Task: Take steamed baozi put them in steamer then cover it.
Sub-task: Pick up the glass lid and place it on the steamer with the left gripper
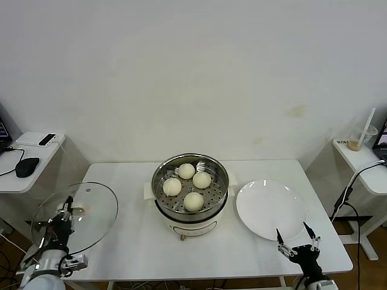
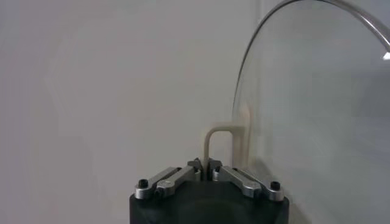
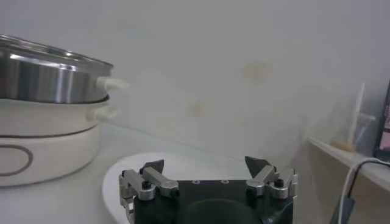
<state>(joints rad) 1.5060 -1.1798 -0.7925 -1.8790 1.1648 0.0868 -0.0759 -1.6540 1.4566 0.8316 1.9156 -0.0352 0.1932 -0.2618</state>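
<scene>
Writing: none can be read on the steamer (image 1: 191, 192), only a brown oval outline on its white base, seen from the right wrist; a dark mark on the right side shelf (image 1: 361, 162) is too small to read. Steamer: shiny steel pot on a white base with side handles, at the middle of the white table (image 1: 133, 241), nearer the far edge. Inside, on the perforated tray, four smooth cream-white baozi (image 1: 193, 201) in a diamond, just beside each other. Cover (image 1: 75, 217): clear glass disc with a metal rim, uncovered from the pot, held tilted over the table's left edge near the front corner. Left gripper (image 1: 65, 212): clenched on the cover's cream handle (image 2: 220, 143); the left wrist view shows the jaws pinched together at the looped handle with the glass curving away behind it, a detail the head view hides under the glass. Plate (image 1: 271, 209): flat, white, bare, on the table just right of the steamer, near the right edge. Right gripper (image 1: 298, 240): released, jaws spread wide with nothing between them, hovering at the table's front right corner, at the plate's near rim. The right wrist view alone shows the steamer's side profile, steel wall above white base. The head view alone shows a mouse (image 1: 27, 166) and a phone (image 1: 47, 139) on a left side shelf, and a lidded cup with a straw (image 1: 363, 136) on the right shelf.
</scene>
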